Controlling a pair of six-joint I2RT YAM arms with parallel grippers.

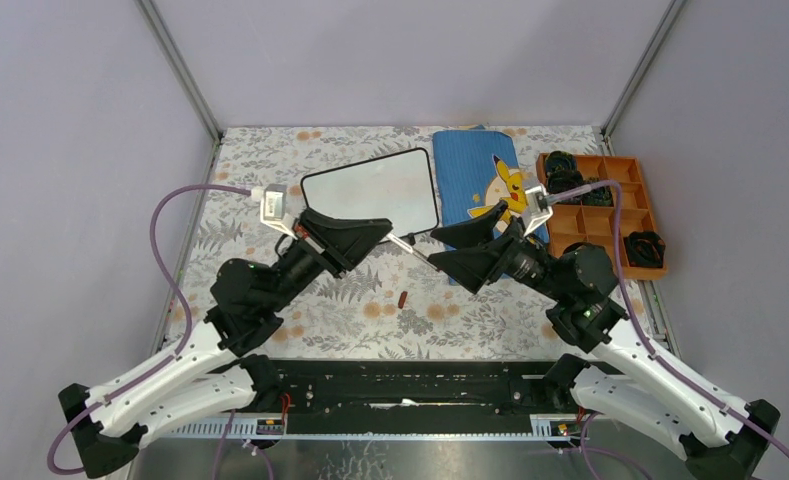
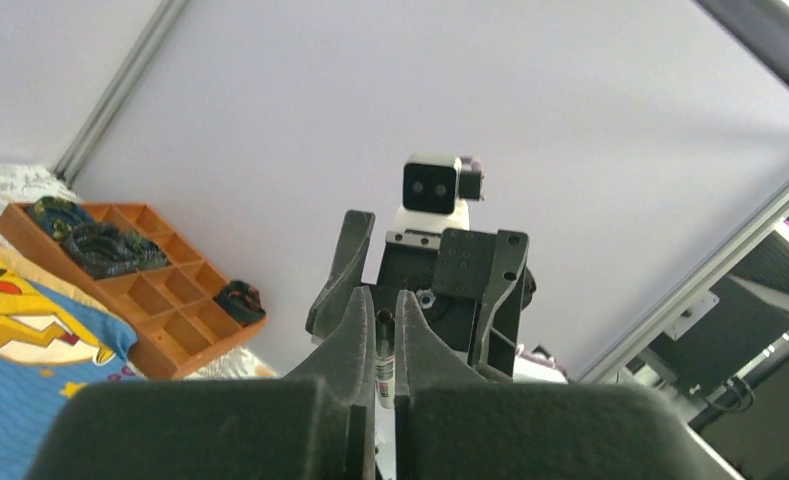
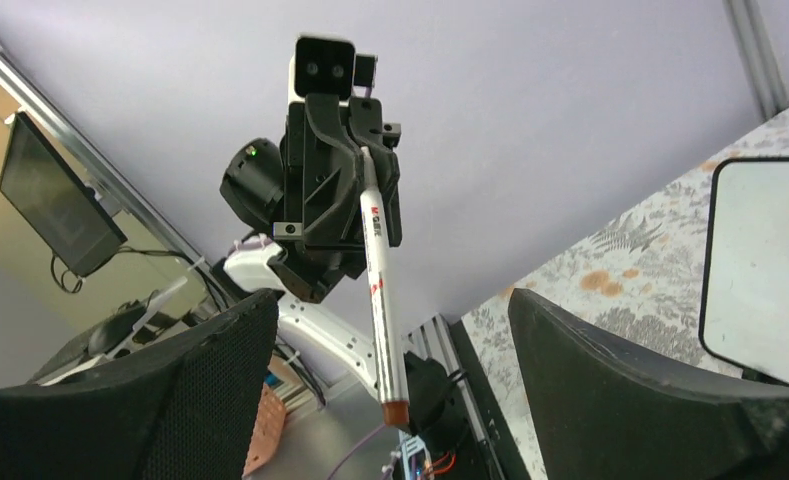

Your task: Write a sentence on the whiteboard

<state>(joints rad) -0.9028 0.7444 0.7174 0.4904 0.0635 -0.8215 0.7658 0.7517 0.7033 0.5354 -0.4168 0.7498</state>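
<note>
Lying on floral tablecloth [image 1: 350, 315], the whiteboard [image 1: 370, 188] sits between lilac walls [image 1: 410, 60]

a lab cell: grey panel walls [image 1: 70, 150], metal frame posts [image 1: 180, 70], a monitor [image 3: 58, 205].

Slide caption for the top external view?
Left gripper holds marker toward open right gripper; no writing visible on whiteboard.
</note>
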